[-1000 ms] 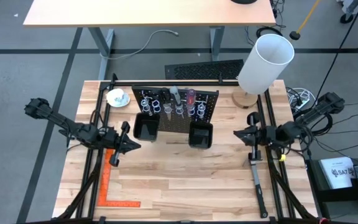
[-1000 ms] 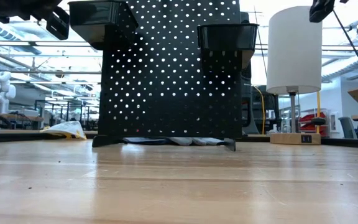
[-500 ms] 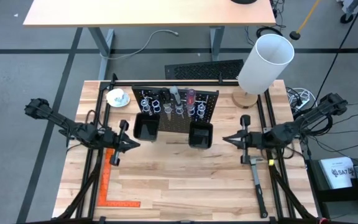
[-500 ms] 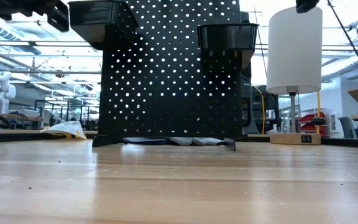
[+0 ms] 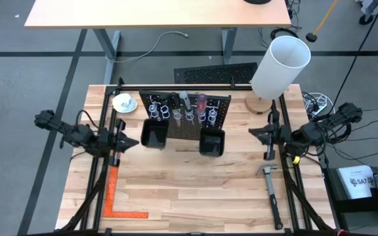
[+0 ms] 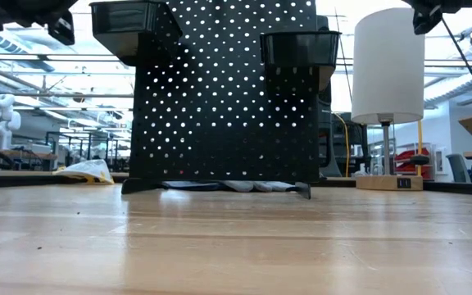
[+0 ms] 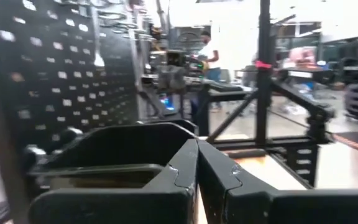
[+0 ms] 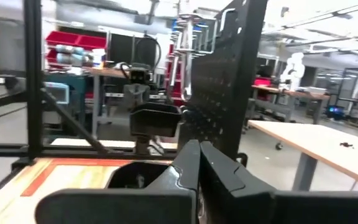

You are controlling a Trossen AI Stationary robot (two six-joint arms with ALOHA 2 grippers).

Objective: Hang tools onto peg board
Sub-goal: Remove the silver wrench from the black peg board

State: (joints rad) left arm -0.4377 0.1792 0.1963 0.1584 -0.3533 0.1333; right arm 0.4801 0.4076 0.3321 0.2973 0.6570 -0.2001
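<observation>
Centrally, near the wooden tabletop's far edge, stood the black perforated peg board, tools hung in its wire rings. Left gripper and right gripper hovered beside it, fingers together, empty.

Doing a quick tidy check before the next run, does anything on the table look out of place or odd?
One thing: a hammer lies flat on the table near its right edge, below the right gripper, while other tools sit in the peg board rings. Nothing looks spilled or damaged.
</observation>
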